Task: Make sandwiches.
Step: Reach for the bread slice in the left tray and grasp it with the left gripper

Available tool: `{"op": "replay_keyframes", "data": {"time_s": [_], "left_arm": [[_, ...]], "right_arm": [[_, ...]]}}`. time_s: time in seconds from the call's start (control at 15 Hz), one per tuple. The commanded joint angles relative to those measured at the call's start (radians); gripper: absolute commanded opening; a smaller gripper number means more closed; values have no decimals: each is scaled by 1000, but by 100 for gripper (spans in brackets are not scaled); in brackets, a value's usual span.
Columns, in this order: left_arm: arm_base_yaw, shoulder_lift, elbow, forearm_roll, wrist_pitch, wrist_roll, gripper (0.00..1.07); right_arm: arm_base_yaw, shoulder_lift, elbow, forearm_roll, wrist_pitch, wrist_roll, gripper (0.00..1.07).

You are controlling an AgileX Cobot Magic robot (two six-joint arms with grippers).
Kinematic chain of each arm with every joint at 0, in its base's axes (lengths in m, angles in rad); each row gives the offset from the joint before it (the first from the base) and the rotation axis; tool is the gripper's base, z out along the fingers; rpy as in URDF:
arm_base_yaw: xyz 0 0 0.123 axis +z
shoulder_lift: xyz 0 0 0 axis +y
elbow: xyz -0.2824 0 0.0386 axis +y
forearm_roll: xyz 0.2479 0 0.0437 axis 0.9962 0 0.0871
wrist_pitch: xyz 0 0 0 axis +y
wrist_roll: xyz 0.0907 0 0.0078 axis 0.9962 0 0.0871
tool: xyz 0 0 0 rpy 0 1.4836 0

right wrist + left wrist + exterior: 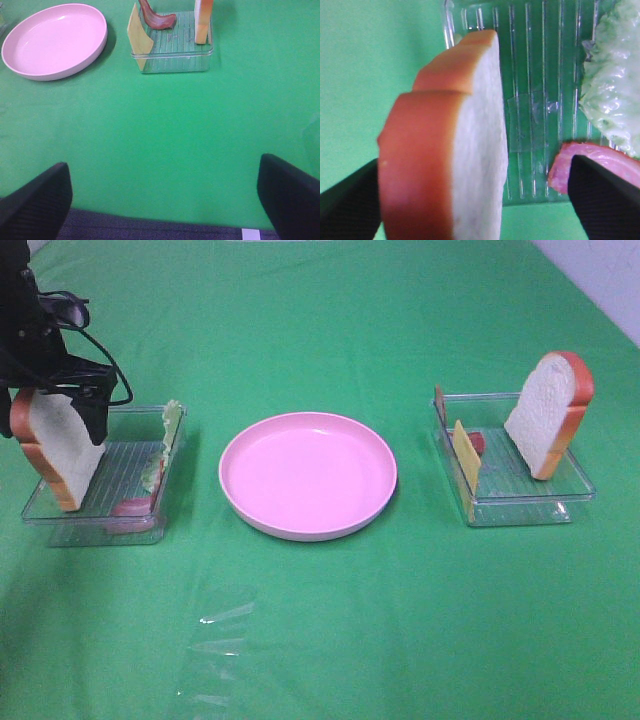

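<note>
1. The surface [330, 640] is covered edge to edge in bright green cloth with a few soft creases. Toward the near edge there's a shiny clear patch [215, 635] – film or tape, can't tell.
2. Not much room to see: a pale sliver [612, 280] past the far right corner, and a dark strip [150, 227] along the near edge in the right wrist view.
3. A pink plate [308, 475] sits in the middle of the surface.
4. No sandwich stacked yet; the parts are split between two clear trays.
5. The left tray [60, 521] is near the left edge. In it the left bread slice [60, 450] stands on edge, with lettuce [172, 425] against the plate-side wall and a pink meat slice [130, 508] at the near end.
6. The left gripper [476, 200] has its jaws open, straddling that slice. One finger [347, 205] is right beside it, the other [605, 200] well clear.
7. The right tray [520, 510] is near the right edge. The right bread slice [545, 415] leans in it, a cheese slice [466, 455] stands at the plate side, and a bacon strip [157, 20] curls next to it.
8. The right gripper [162, 200] hangs over bare cloth by the near edge with its jaws spread wide – well apart from its tray.
</note>
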Motion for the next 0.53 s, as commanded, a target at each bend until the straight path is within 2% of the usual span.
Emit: {"op": "replay_keyframes", "data": {"time_s": [0.07,0.13,0.2,0.53], "left_arm": [[0,3,0,-2,76,-10,65],[0,3,0,-2,69,-10,57],[0,2,0,-2,61,-10,53],[0,2,0,-2,54,-10,53]], "right_arm": [[0,-16,3,3,-8,-5,96],[0,-16,3,3,-8,-5,96],[0,-16,3,3,-8,-5,96],[0,-16,3,3,-8,-5,96]]}}
